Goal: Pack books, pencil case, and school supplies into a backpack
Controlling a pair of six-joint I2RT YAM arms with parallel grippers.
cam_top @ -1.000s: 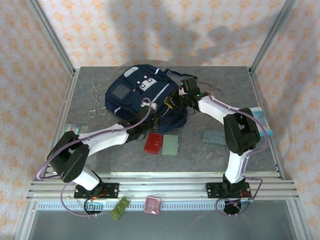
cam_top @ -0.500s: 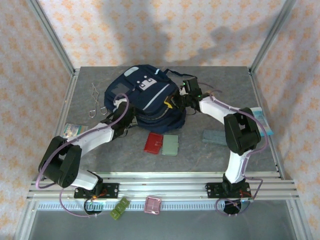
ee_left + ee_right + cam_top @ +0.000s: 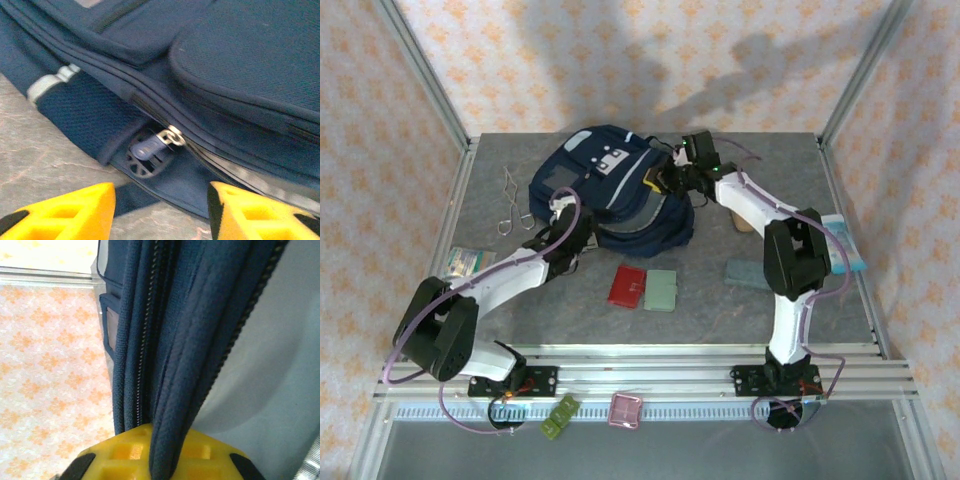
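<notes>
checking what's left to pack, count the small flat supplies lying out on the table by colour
red case: 1
pale green case: 1
slate-grey slab: 1
multicoloured packet: 1
total: at least 4

The navy-blue fabric backpack lies toward 12 o'clock on the grey table. At its 6 o'clock sits the red square case, with the pale green rectangular case just beside it at 3 o'clock. The slate-grey flat slab lies farther that way, apart. The thin metal scissor-like tool lies at the backpack's 9 o'clock.
</notes>
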